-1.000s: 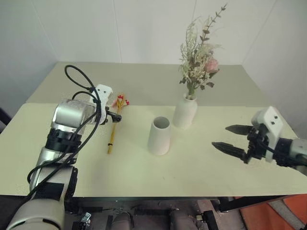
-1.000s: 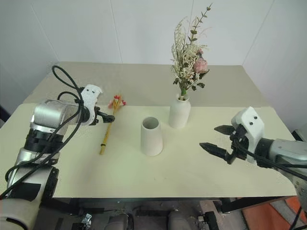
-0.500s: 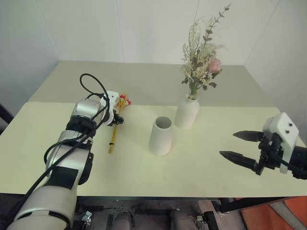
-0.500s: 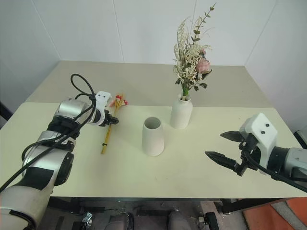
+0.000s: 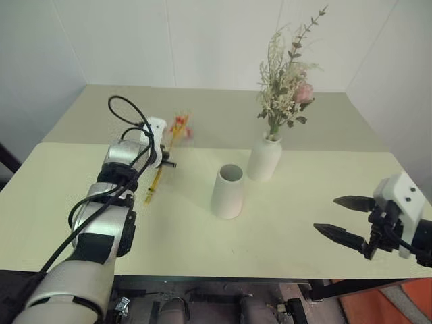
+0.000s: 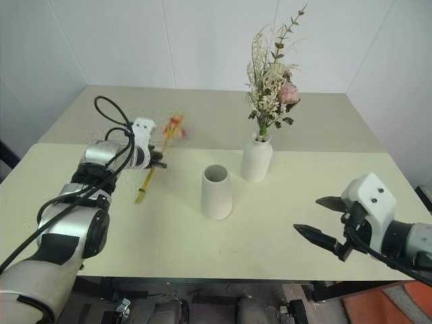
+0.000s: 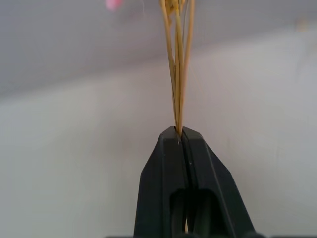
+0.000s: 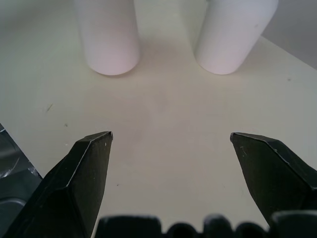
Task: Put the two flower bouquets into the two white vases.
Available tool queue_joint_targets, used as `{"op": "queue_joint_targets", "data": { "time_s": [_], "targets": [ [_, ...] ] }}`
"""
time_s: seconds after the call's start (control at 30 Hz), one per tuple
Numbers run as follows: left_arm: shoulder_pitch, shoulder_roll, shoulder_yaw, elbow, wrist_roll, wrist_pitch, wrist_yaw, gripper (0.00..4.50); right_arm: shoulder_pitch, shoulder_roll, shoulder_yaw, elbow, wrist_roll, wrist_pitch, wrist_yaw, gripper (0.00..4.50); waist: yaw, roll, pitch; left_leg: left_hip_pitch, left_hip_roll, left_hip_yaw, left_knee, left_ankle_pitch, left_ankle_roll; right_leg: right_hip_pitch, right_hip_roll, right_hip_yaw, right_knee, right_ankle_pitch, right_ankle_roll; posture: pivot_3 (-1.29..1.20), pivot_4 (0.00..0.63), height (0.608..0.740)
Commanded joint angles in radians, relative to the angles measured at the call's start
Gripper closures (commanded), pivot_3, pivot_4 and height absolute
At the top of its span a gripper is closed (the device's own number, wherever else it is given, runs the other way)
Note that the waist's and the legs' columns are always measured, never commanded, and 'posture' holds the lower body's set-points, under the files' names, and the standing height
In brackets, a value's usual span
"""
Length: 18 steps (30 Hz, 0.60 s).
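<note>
One bouquet, the rose bunch (image 5: 287, 74), is sitting in the narrow-necked vase (image 5: 262, 156). I'm clamping my left claw (image 7: 179, 133) on the straw bunch (image 5: 165, 154), lifting it; the wide vase (image 5: 227, 191) is waiting empty, right claw (image 5: 345, 215) gaping, holding nothing.

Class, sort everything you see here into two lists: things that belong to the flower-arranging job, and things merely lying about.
Belongs to the job:
- straw bouquet, pinched in the shut left gripper
- rose bouquet, standing in the narrow-necked vase
- wide-mouthed vase, empty
- right gripper, open, holding nothing

Lying about:
- nothing loose; only the table bearing it all
</note>
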State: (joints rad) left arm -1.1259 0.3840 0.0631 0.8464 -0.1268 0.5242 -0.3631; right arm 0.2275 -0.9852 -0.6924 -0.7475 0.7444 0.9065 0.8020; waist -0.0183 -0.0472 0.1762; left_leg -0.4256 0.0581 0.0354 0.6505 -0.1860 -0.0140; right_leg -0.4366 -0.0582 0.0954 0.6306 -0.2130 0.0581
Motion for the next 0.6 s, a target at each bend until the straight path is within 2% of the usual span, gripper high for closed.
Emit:
{"op": "queue_joint_targets", "data": {
  "time_s": [0.03,0.1,0.17,0.23,0.3,0.5,0.6],
  "targets": [
    [0.047,-0.026,0.112,-0.201,-0.103,-0.273,-0.056,4.48,0.032,0.013,-0.077,-0.014,-0.047,-0.061,0.018,0.0,0.005,0.0,0.0,0.0,0.0,0.0,0.0,0.0,0.0,0.0,0.0,0.0,0.0,0.001,-0.002,0.0,0.15,0.74],
    [0.035,-0.052,0.218,-0.288,-0.278,-0.221,-0.16,4.48,0.05,0.024,-0.087,-0.002,-0.068,-0.086,0.026,0.0,0.006,0.0,0.0,-0.001,0.0,0.0,0.001,0.0,0.0,0.0,0.0,0.0,0.0,0.003,-0.004,0.0,0.15,0.74],
    [0.031,-0.074,0.288,-0.353,-0.401,-0.209,-0.228,4.48,0.06,0.031,-0.09,0.008,-0.079,-0.1,0.033,0.0,0.006,0.0,0.0,-0.002,0.0,0.0,0.002,0.0,0.0,0.0,0.0,0.0,0.0,0.0,0.001,0.0,0.15,0.74],
    [0.025,-0.117,0.4,-0.444,-0.612,-0.18,-0.307,4.48,0.082,0.042,-0.102,0.012,-0.086,-0.118,0.052,0.0,0.006,0.0,0.0,-0.001,-0.001,0.0,0.003,0.0,0.0,0.001,0.0,0.0,0.0,0.0,0.002,0.0,0.15,0.74],
    [0.029,-0.12,0.439,-0.496,-0.737,-0.112,-0.391,4.48,0.099,0.054,-0.128,0.015,-0.066,-0.132,0.088,0.0,0.005,0.0,0.0,0.0,0.0,0.0,0.003,0.0,0.0,0.003,0.0,0.0,0.0,-0.001,0.003,0.0,0.15,0.74],
    [0.101,-0.109,0.361,-0.619,-0.864,0.018,-0.604,4.48,0.142,0.064,-0.186,0.029,-0.041,-0.128,0.144,0.0,0.002,0.0,0.0,0.011,-0.001,-0.001,0.003,0.0,0.0,0.015,0.0,-0.001,-0.002,-0.002,0.004,0.0,0.15,0.74],
    [0.122,-0.12,0.312,-0.636,-0.859,0.032,-0.652,4.48,0.149,0.07,-0.208,0.036,-0.018,-0.119,0.153,0.0,0.004,0.0,0.0,0.011,-0.002,-0.002,0.005,0.0,0.0,0.016,0.0,0.0,-0.002,-0.003,0.002,0.0,0.15,0.74]
  ]
}}
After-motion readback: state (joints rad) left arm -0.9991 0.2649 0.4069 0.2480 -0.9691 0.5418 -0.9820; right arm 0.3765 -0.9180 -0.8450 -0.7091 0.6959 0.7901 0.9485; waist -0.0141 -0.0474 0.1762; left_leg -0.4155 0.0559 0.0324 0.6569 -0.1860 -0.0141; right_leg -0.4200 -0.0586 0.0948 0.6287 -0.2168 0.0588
